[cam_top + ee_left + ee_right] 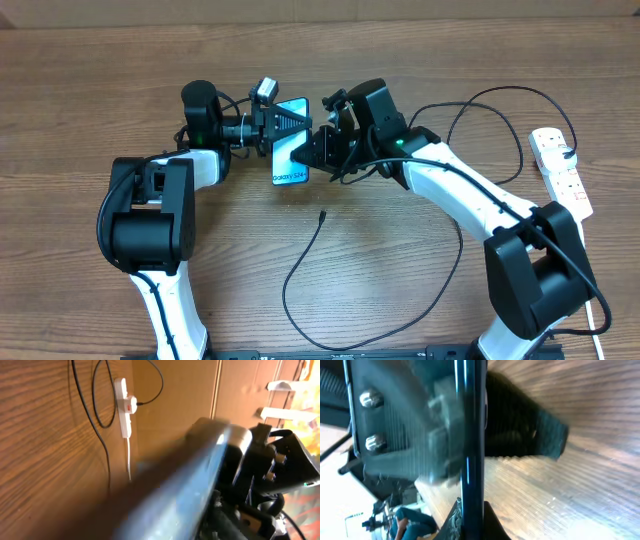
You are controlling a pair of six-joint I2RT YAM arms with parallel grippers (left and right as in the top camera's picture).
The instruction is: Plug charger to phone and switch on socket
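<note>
The phone (287,165) is sitting at the far middle of the bench (100,60), caught between the two arms. It is tilting so that its blue-teal screen is showing from above as a nearly full upright rectangle, with the "Galaxy S24" lettering at the near short edge. Whether its lower edge is touching the wood I cannot tell.

The right gripper (312,150) is reaching in from the right and is clamping closed on the phone. In the right wrist view the phone (470,420) is showing edge-on as a dark vertical line pinched between the fingers.

The left gripper (283,124) is coming in from the left and is lying over the far part of the phone. In its own wrist view the phone (200,485) is crossing the picture as a blurred diagonal band. Whether this gripper is squeezing the phone or only bracketing it I cannot tell.

The charger (320,222) is lying loose on the bench, held by neither gripper. Its small connector tip is resting just near of the phone and apart from it. The cable is looping toward the near edge, then swinging right and far, toward the socket (562,170).

The socket is lying at the far right of the bench, well apart from both grippers.
</note>
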